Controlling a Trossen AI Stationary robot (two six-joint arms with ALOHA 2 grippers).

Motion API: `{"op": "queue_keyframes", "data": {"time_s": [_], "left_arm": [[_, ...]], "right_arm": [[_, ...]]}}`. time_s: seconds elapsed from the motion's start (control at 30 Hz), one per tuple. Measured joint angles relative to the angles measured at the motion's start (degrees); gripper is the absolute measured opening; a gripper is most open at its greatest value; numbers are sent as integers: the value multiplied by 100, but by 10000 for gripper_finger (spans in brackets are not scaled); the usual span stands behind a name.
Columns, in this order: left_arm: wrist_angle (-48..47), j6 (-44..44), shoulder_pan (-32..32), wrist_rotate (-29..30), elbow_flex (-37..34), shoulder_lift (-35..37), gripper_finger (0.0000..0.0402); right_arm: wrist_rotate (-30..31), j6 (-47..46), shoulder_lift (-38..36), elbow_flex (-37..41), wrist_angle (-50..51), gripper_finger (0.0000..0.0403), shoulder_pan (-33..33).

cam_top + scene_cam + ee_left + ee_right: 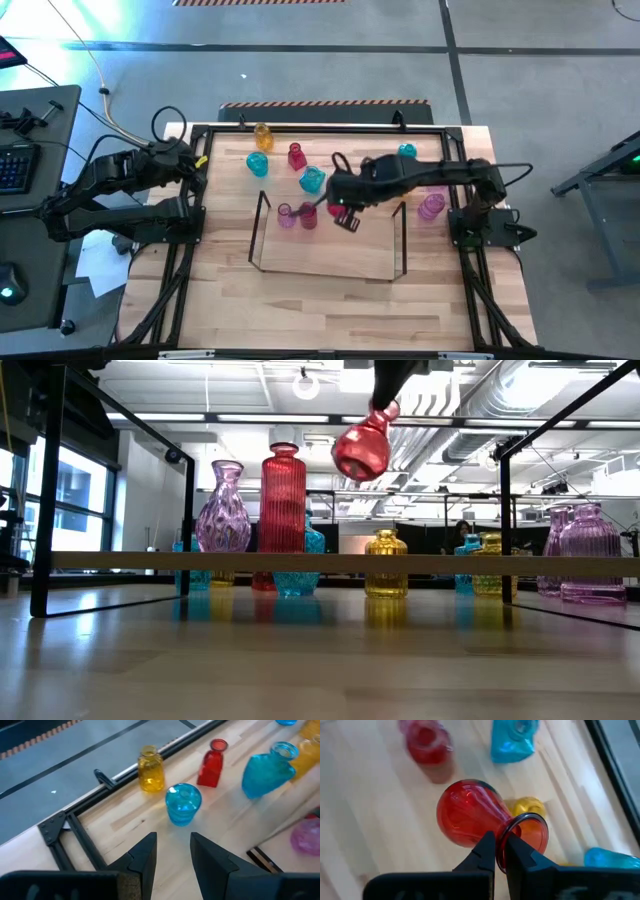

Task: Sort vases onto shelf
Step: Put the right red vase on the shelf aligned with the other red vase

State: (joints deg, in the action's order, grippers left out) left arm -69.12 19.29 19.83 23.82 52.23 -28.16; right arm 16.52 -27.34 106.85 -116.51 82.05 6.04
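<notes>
Your right hand (501, 851) is pinched shut on the rim of a round-bellied red vase (469, 818), and that grip settles how the placement goes. The vase hangs in the air above the shelf (262, 222), near its back edge, with a pink vase and a red one already standing inside to the left. In the low view the red vase (362, 448) is clearly tilted: neck up and toward the hand, belly down and away, so its long axis leans well off vertical. You hold it by the lip, not the body, so the base points obliquely at the tray floor, not square to it.

My judgement is that you need to rotate the wrist until the neck stands straight up before lowering, or the vase will land on the edge of its base and tip toward its neighbours.

Your left hand (171, 854) waits at the tabletop's left edge, fingers parted a little and holding nothing, looking toward a cyan vase (183, 803) and a yellow vase (151, 768). It lies well apart from the shelf; the right arm is the one in position.
</notes>
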Motion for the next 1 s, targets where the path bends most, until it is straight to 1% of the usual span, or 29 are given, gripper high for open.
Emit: {"op": "queue_keyframes", "data": {"time_s": [0.17,0.23,0.37,0.53,0.8,1.0], "left_arm": [[0,11,-1,-265,0,0,111],[0,55,-1,-263,0,0,111],[0,53,1,-264,0,2,111],[2,6,0,-265,0,0,111],[2,-95,1,-265,0,0,111],[2,-96,-1,-267,0,0,111]], "right_arm": [[-111,-91,214,0,-344,0,258],[-219,-92,402,2,-343,0,334],[-245,-117,831,9,-384,0,496],[-301,-163,1150,11,-724,0,648],[-317,-288,1252,11,-1002,0,769],[-319,-179,1286,11,-1180,0,830]]}}
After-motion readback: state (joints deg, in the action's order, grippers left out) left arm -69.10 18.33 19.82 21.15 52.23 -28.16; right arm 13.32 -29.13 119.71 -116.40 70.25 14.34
